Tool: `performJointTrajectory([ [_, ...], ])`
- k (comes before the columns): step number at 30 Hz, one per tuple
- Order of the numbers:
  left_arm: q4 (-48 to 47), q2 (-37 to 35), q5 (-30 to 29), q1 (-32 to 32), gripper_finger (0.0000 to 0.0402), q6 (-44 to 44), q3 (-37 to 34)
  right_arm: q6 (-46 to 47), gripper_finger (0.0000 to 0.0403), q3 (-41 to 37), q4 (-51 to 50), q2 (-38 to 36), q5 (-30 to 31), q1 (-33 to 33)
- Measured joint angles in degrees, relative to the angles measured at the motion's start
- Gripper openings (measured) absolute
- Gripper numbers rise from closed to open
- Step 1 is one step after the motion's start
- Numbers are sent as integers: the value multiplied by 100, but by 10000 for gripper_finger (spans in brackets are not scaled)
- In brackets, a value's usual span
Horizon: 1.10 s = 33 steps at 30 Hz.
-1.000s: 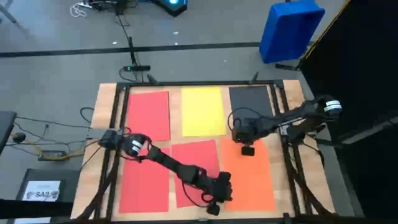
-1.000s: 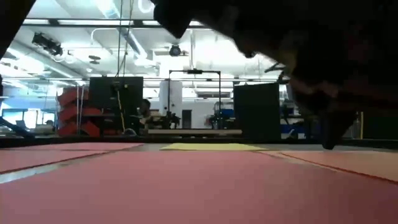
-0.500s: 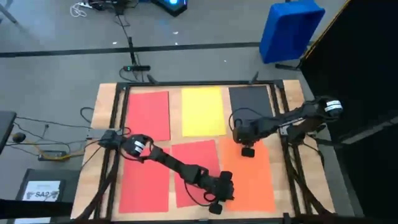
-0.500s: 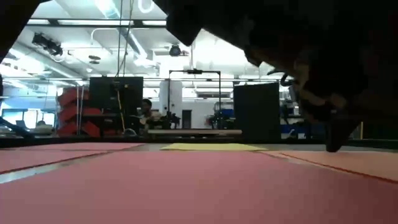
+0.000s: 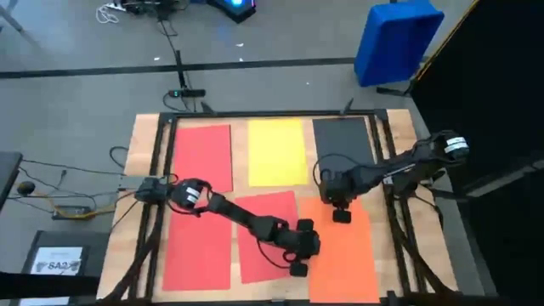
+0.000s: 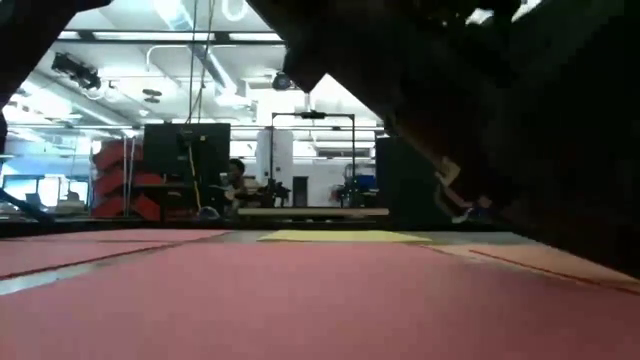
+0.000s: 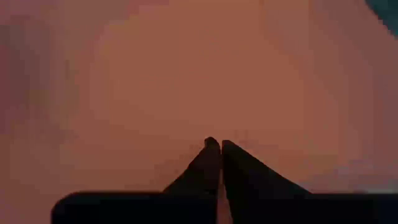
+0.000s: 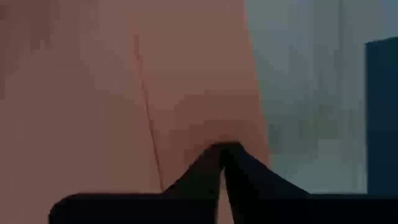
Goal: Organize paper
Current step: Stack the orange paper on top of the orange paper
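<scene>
Around the yellow sheet (image 5: 277, 151) on the wooden worktop (image 5: 140, 144), the high view shows flat matte rectangles: red sheet (image 5: 202, 157) and dark sheet (image 5: 340, 136) flanking it, orange sheet (image 5: 343, 255) nearer the camera's bottom. Over that orange sheet sit the left gripper (image 5: 299, 269) and right gripper (image 5: 341, 216). Both wrist views show tapered dark jaws pressed together, empty, above smooth orange paper.

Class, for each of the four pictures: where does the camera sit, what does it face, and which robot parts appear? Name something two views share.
High: overhead, facing down; both arms, left gripper, right gripper.
Low: tabletop level, facing the room; dark arm overhead.
Left wrist: over the orange sheet, shut fingers.
Right wrist: over the orange sheet's edge, shut fingers.
Shared: high and low both show the yellow sheet.
</scene>
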Motion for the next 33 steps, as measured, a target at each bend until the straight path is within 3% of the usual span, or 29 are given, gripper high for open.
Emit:
performJointTrajectory([
  [15,-403,-13,-847,270,0,-820,2,-33,0,-7,25,2,-50,-2],
  [33,-372,-37,-753,227,0,-838,39,-50,0,357,-392,-426,528,1],
])
